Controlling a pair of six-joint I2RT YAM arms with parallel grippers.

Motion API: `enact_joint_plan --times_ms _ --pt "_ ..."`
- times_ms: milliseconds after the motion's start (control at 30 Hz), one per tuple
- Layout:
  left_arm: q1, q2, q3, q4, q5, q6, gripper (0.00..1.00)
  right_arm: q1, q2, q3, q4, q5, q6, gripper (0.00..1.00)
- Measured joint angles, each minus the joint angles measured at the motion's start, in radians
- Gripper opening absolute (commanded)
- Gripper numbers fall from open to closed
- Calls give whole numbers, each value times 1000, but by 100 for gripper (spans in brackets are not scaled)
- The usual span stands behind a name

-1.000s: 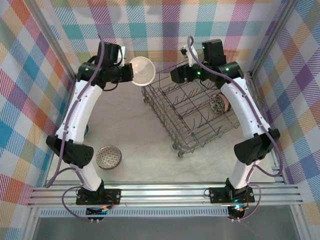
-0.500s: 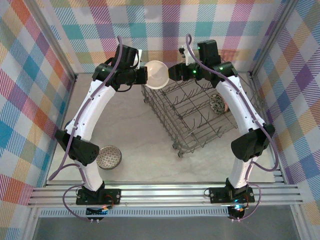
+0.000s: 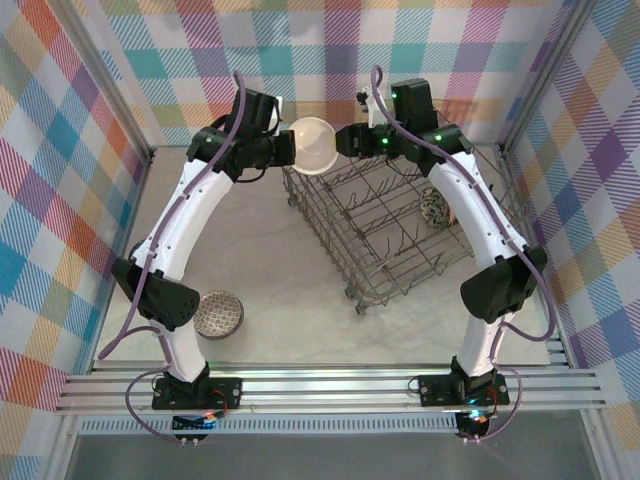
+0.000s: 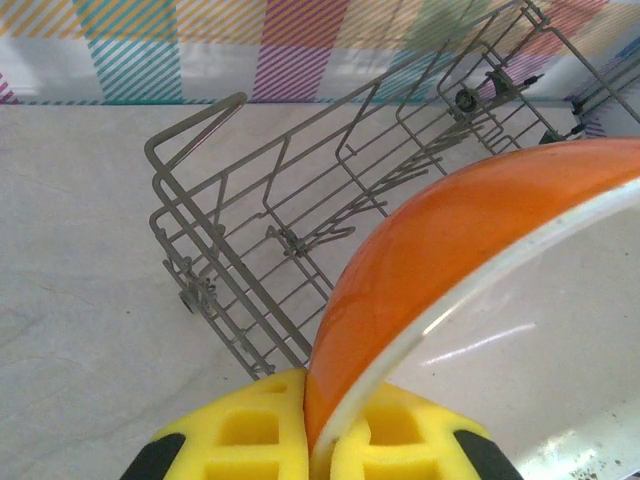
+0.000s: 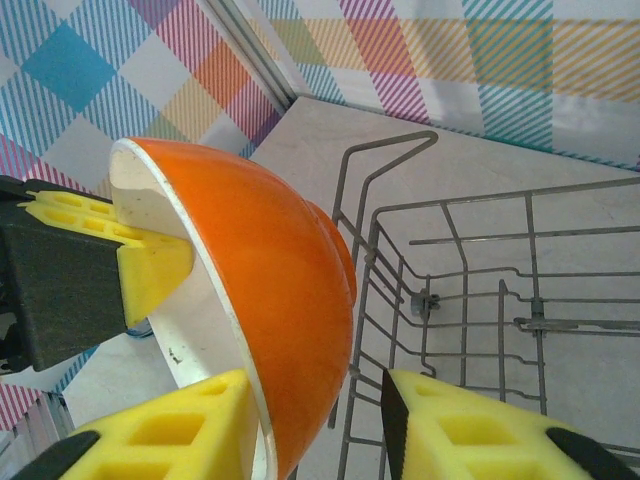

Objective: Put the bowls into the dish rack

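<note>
An orange bowl [image 3: 312, 146] with a white inside hangs on edge above the far left corner of the dish rack [image 3: 385, 230]. My left gripper [image 3: 290, 150] is shut on its rim [image 4: 440, 250], yellow pads pinching the wall [image 4: 315, 425]. My right gripper [image 3: 340, 142] meets the bowl from the other side. In the right wrist view its jaws straddle the bowl [image 5: 280, 270]: one pad lies inside against the white wall, the other stands a gap off the orange outside, so this gripper [image 5: 315, 390] is open. A patterned bowl [image 3: 434, 206] stands in the rack's right end.
A grey mosaic bowl [image 3: 217, 314] lies on the table at the near left beside the left arm. The wire rack [image 5: 450, 300] sits askew across the table's middle and right. Plaid walls close in the back and both sides.
The left arm has carried the orange bowl rightward to the rack's far corner. The right gripper has come left to meet it and its jaws have narrowed around the bowl.
</note>
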Motion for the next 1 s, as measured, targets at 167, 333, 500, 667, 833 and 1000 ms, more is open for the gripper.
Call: enact_joint_plan --times_ms 167,333,500,667,833,1000 --pt "0 4 0 0 -1 -6 0 6 0 -16 8 2 5 39" --pt "-5 13 0 0 -5 -11 0 11 2 -26 9 13 19 37" --pt "-8 16 0 0 -8 -25 0 18 3 -28 13 26 23 34" --pt "-13 16 0 0 -13 -32 0 27 9 -32 16 38 25 29" --pt "-20 20 1 -1 -24 -43 0 30 10 -50 27 69 45 19" --pt "-34 34 1 -4 -37 -59 1 33 9 -76 34 129 60 12"
